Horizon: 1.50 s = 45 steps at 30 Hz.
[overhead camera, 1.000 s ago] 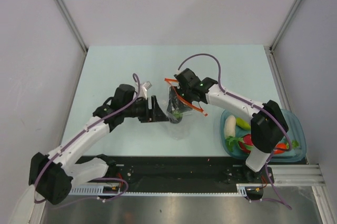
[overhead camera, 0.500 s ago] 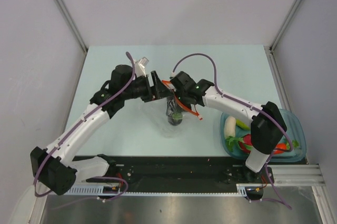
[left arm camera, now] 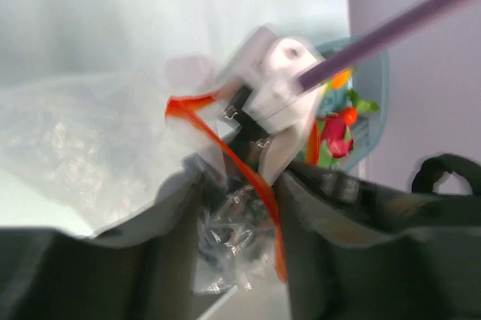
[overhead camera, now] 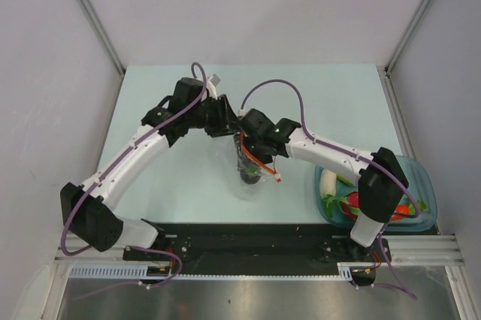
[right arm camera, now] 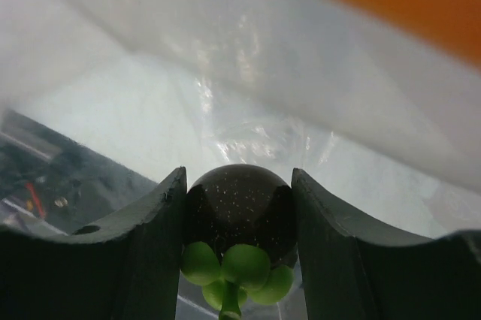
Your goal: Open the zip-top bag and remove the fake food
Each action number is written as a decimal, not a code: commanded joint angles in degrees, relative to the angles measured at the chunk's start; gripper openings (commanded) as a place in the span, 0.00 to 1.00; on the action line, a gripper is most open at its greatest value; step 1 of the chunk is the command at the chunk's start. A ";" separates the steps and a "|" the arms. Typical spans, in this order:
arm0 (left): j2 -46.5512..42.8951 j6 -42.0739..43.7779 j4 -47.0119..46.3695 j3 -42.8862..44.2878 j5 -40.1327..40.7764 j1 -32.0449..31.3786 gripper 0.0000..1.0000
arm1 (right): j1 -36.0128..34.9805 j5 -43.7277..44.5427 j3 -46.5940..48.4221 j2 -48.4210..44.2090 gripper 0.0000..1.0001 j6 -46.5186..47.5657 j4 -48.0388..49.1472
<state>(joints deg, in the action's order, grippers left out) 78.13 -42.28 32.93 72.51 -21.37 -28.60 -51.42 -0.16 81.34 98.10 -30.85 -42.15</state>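
Note:
The zip-top bag (overhead camera: 252,164) hangs upright at the table's middle, its red-orange zip strip (overhead camera: 242,145) at the top. My left gripper (overhead camera: 225,120) is closing on crumpled plastic at the bag's mouth (left arm camera: 225,230), beside the zip strip (left arm camera: 252,177). My right gripper (overhead camera: 252,147) reaches down inside the bag. In the right wrist view its gripper (right arm camera: 239,179) is shut on a dark round fake food piece (right arm camera: 239,211) with green leaves. The piece shows through the bag in the top view (overhead camera: 251,173).
A teal tray (overhead camera: 425,177) at the near right holds a white radish (overhead camera: 328,179), a green fruit (overhead camera: 347,177), a pink-red dragon fruit (overhead camera: 351,203) and an orange piece (overhead camera: 400,210). The tray's rim also shows in the left wrist view (left arm camera: 382,72).
My left gripper has moved from the bag's left side up to its mouth. The bag now hangs taller and narrower. My right gripper has barely moved.

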 commanded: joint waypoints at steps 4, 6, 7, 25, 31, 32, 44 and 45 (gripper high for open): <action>2.56 7.39 5.83 6.68 3.17 0.65 0.21 | 0.18 3.24 0.22 -4.41 0.03 0.88 -0.47; 1.51 8.26 5.31 5.37 3.17 0.56 0.14 | 1.23 3.07 -0.65 -5.03 0.03 0.44 -0.83; 0.11 8.53 5.22 4.75 3.69 0.56 0.11 | 1.67 3.06 -1.09 -5.55 0.03 0.35 -0.91; -7.56 3.79 -6.57 -6.25 1.41 -8.83 0.00 | 6.86 -1.51 -1.10 -8.81 0.02 -8.78 3.13; -7.46 2.73 -3.50 -7.38 5.54 -12.09 0.00 | 7.30 0.08 4.26 -5.21 0.02 -14.94 -0.46; -7.72 2.82 -3.14 -7.91 6.07 -12.09 0.00 | 7.21 -0.10 5.05 -5.12 0.03 -15.11 -1.17; -8.07 2.91 -1.82 -10.63 10.19 -14.20 0.00 | 8.61 -7.47 1.02 -11.87 0.01 -15.22 -0.40; -8.43 3.26 -1.55 -11.07 10.99 -14.12 0.00 | 8.79 -8.61 0.23 -13.19 0.01 -14.07 0.31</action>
<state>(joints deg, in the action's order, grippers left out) 71.18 -38.61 27.92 63.79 -11.75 -41.28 -43.83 -4.71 83.15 91.53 -45.60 -48.23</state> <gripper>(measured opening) 0.005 0.557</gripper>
